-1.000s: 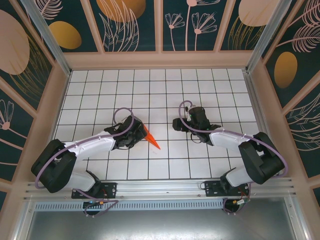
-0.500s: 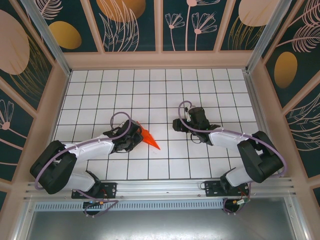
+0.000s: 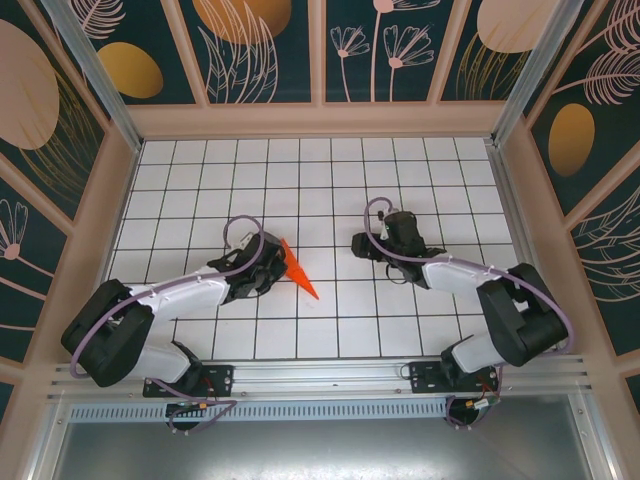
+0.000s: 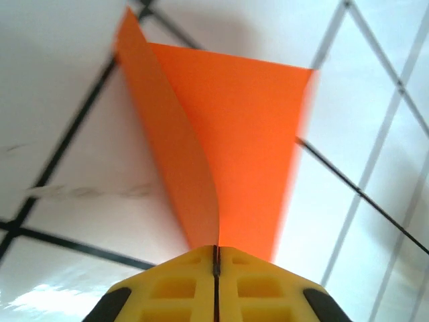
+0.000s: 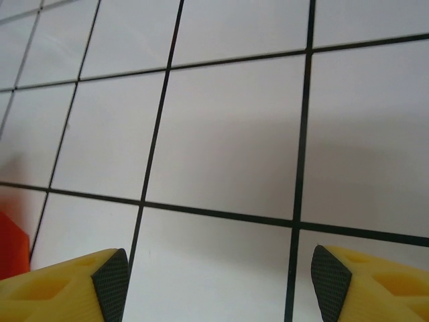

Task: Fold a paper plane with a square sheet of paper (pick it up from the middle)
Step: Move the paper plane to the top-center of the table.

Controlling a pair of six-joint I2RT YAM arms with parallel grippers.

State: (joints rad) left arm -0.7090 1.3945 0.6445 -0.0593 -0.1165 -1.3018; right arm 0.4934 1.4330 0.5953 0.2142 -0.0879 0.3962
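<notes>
The orange-red paper plane (image 3: pixel 299 272) is a narrow folded dart left of the table's middle, its tip pointing toward the near right. My left gripper (image 3: pixel 277 266) is shut on its wide end. In the left wrist view the yellow jaws meet tightly at my left gripper (image 4: pixel 216 253), with the paper plane (image 4: pixel 248 154) fanning out beyond them in two flaps. My right gripper (image 3: pixel 362 246) hovers right of centre, about one tile from the paper. In the right wrist view my right gripper (image 5: pixel 218 275) is open over bare tile, with an orange scrap of the paper plane (image 5: pixel 10 248) at the left edge.
The white gridded table (image 3: pixel 330 180) is walled by a wooden frame with patterned panels. An aluminium rail (image 3: pixel 320 378) carrying both arm bases runs along the near edge.
My left gripper closed on the paper plane's wide end. The plane's tip stayed in about the same spot. My right gripper shifted a little to the right.
</notes>
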